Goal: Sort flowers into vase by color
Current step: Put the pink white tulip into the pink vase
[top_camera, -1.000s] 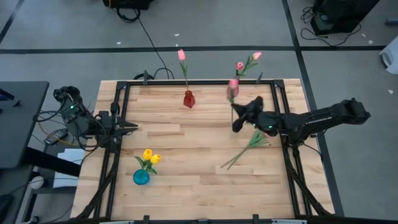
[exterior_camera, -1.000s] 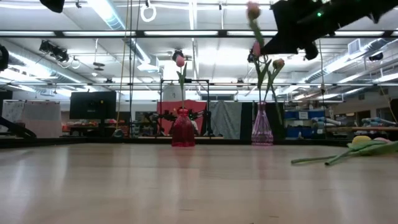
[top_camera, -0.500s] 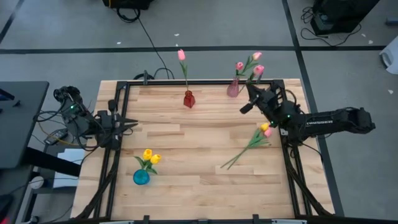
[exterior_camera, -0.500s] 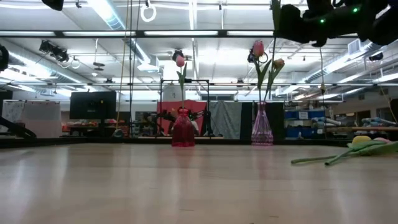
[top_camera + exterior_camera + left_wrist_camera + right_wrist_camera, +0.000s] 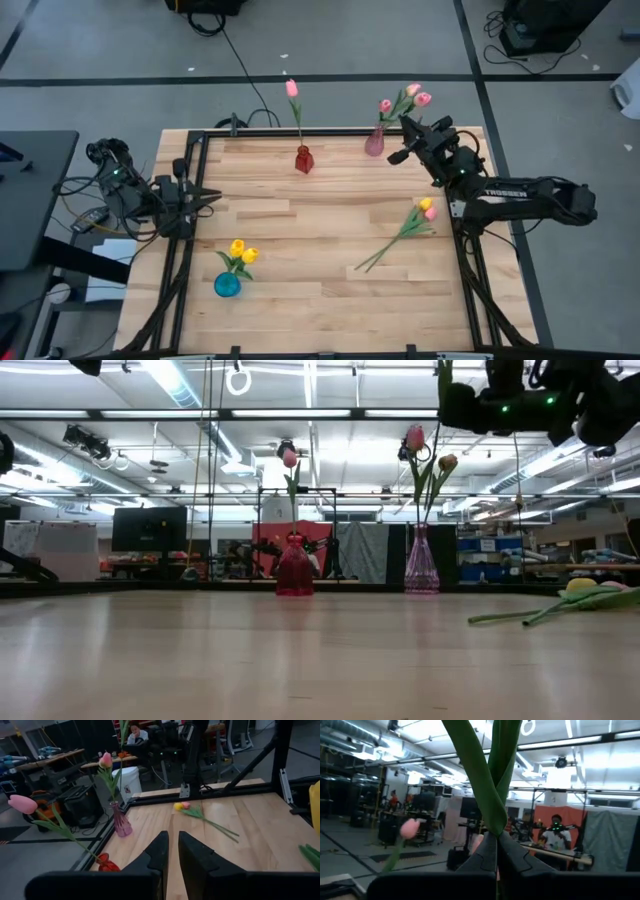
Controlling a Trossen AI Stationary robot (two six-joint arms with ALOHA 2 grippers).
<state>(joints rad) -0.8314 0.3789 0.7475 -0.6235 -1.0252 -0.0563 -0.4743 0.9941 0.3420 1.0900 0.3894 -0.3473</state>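
My right gripper (image 5: pixel 408 128) is high at the table's far right, just right of the pink vase (image 5: pixel 375 143), shut on a pink tulip (image 5: pixel 423 99). Its green stem and leaves (image 5: pixel 490 775) rise past the fingers, and its head is out of the wrist view. The pink vase (image 5: pixel 421 565) holds two flowers. A red vase (image 5: pixel 303 159) holds one pink tulip (image 5: pixel 291 88). A blue vase (image 5: pixel 227 285) holds yellow tulips (image 5: pixel 241 250). Loose flowers (image 5: pixel 400 234) lie flat on the table. My left gripper (image 5: pixel 207 198) waits at the left edge, a narrow gap between its fingers (image 5: pixel 160 851). My right gripper pinches the tulip's green stem (image 5: pixel 496 836) between its two fingers, just below where the leaves spread. The fingers point toward the far edge, tipped a little upward, and lie across the stem. The flower stands roughly upright, lifted clear of the table; its lower end is hidden by the gripper.
A black frame rail (image 5: pixel 320 131) runs along the table's far edge behind the vases. The wooden top (image 5: pixel 320 300) lies bare in the middle and near part. People sit in the room beyond the table.
My right gripper has carried the tulip from the table's middle right toward the far edge and a little right, ending beside the pink vase. It has tipped its fingers upward and rolled. The flower stays clear of the table.
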